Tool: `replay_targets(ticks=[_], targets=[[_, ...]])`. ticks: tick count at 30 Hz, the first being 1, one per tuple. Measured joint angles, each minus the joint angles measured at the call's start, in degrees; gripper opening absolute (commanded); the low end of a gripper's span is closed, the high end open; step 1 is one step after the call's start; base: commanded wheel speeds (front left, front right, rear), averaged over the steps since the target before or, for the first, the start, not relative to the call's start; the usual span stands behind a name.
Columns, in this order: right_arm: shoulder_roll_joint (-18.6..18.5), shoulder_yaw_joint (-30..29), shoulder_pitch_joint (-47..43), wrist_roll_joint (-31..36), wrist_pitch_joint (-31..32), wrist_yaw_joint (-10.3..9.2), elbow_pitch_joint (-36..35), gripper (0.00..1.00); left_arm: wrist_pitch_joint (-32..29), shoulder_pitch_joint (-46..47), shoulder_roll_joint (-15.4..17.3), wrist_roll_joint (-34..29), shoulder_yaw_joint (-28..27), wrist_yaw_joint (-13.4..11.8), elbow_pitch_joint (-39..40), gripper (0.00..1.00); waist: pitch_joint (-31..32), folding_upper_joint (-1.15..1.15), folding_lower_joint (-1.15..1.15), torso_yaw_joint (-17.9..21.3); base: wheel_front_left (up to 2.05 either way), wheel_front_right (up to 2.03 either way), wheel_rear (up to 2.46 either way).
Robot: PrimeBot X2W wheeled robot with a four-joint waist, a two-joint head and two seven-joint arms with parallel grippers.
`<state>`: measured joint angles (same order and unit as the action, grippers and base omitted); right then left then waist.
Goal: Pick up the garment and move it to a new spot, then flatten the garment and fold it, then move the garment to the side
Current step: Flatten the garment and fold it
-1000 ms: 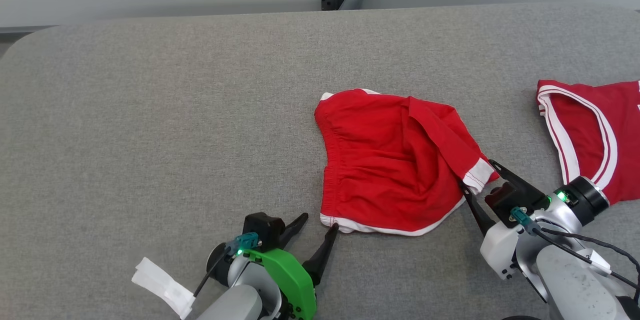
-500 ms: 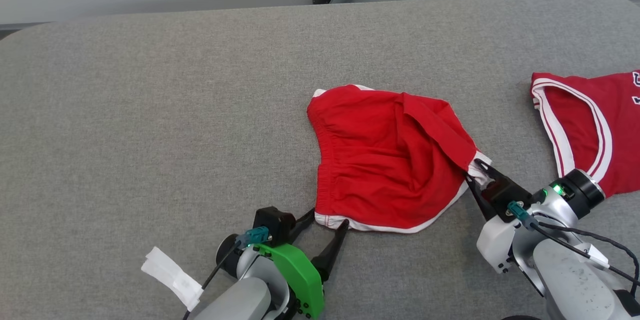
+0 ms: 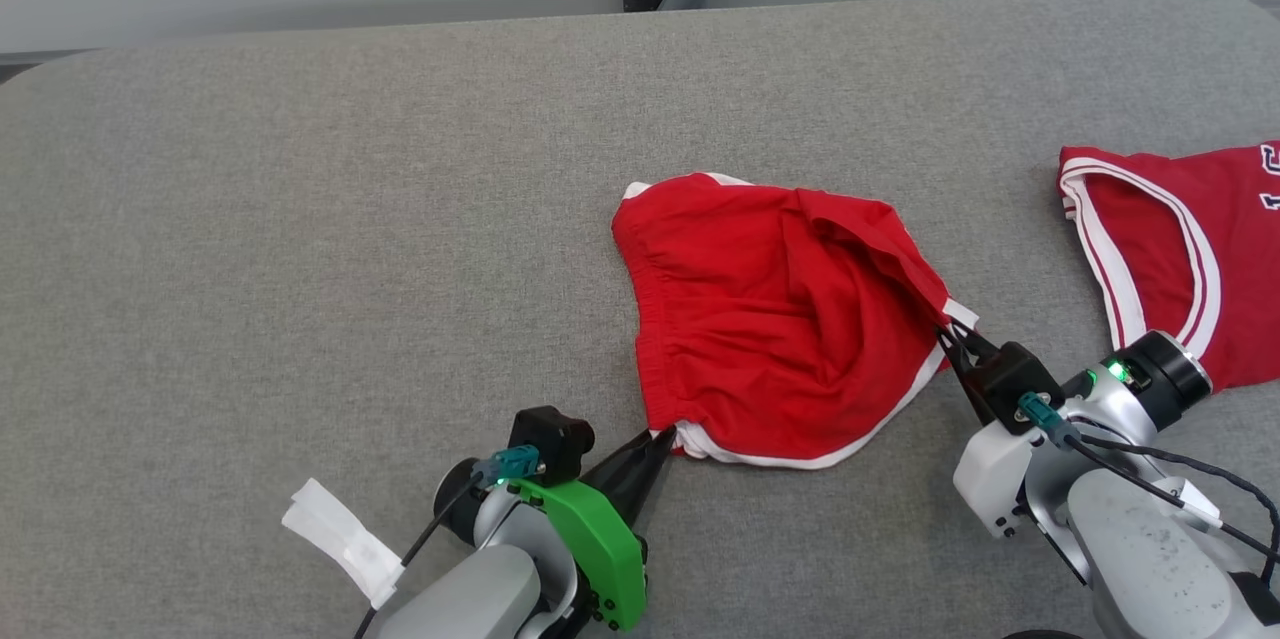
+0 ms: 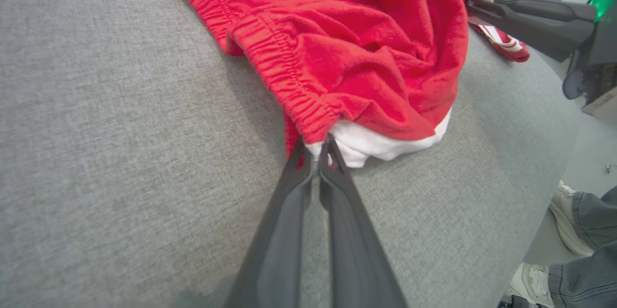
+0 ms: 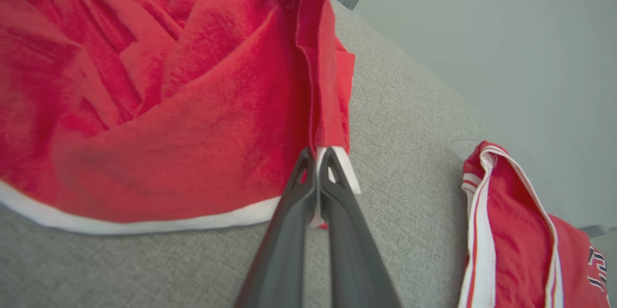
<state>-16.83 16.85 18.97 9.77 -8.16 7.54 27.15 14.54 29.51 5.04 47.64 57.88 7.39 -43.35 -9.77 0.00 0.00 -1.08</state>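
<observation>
Red cloth shorts with white hem trim lie crumpled on the grey fabric-covered bench, right of its middle and nearer the front edge than the back. The left gripper sits at the garment's near-left corner, its two dark fingers pressed together on the white-edged corner where the gathered waistband ends; the left wrist view shows cloth pinched between the tips. The right gripper sits at the shorts' right extremity, fingers likewise closed, clamping the white cuff of a leg that is folded over the top as a diagonal band. The garment spans the gap between the two grippers and lies ahead of both. The elastic waistband faces the bench's left edge and runs roughly back to front; the leg openings point toward the right edge, so the long axis lies approximately left to right across the bench. A red jersey with white striped edging lies apart, by the right edge.
</observation>
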Motion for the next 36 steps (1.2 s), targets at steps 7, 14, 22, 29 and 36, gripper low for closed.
replay_targets(ticks=[7,14,22,29,36], targets=[[0.0,-2.0,0.0,-1.7,0.0,0.00,-0.7,0.00,0.2,0.7,1.8,2.6,0.6,0.0,1.0,0.00,0.8,0.00,0.00,0.3,0.00,0.00,0.00],[1.9,-9.6,-1.8,-18.0,7.6,0.00,-7.9,0.00,-0.6,-0.2,7.5,7.5,-1.0,0.0,10.8,0.00,2.5,0.00,0.00,0.9,0.00,0.00,0.00],[2.4,-22.9,-10.5,-45.2,38.2,-0.07,-27.9,0.00,-12.4,-5.4,25.0,17.0,-4.5,-3.0,44.0,0.00,4.7,0.00,0.00,1.8,0.00,0.00,0.00],[12.4,-36.4,-6.5,-57.4,63.1,-0.08,-38.5,0.00,-26.5,1.8,37.5,25.5,-11.5,-7.2,63.4,0.00,2.7,0.00,0.00,2.2,0.00,0.00,0.00],[13.9,-39.3,18.6,-51.7,66.6,-0.07,-32.5,0.00,-35.3,22.6,39.0,25.2,-18.1,-7.8,54.7,0.00,-3.9,0.00,0.00,2.5,0.00,0.00,0.00]])
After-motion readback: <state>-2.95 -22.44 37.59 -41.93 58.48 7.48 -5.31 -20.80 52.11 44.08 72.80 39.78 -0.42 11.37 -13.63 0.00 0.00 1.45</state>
